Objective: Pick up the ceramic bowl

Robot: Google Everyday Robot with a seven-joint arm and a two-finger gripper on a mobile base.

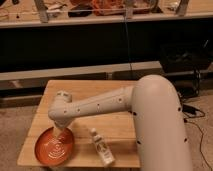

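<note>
No legible text (bottle point(102, 148) label unreadable)

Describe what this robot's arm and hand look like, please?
The arm is a thick, smooth, cream-white tube with rounded joints and a row of small dark dots along its side. It widens into a bulky rounded shoulder. The hand is a pale tip over the ceramic bowl; loose cables show on the floor to the right.
</note>
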